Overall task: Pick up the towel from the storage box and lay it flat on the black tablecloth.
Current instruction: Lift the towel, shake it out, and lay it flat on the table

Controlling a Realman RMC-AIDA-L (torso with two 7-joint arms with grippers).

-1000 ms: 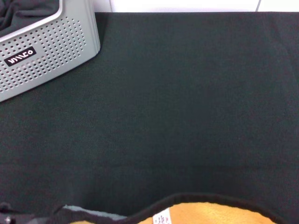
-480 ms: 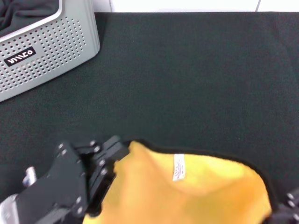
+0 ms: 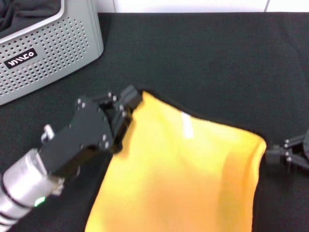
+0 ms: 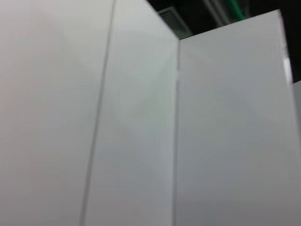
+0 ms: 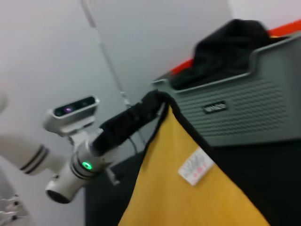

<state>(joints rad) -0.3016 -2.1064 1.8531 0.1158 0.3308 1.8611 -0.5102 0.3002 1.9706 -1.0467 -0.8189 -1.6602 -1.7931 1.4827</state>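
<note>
The black tablecloth (image 3: 193, 63) covered my whole work surface edge to edge, flat and matte. The storage box (image 3: 53, 58) sat directly on it at my far left corner, its labelled perforated wall facing me. The towel (image 3: 183, 179) was spread above the near middle of the cloth; I couldn't tell how much of it touched down.

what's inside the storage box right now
Dark folded black fabric is heaped in the storage box, rising over its rim. Anything beneath it is hidden. The towel is out, held by both grippers.
</note>
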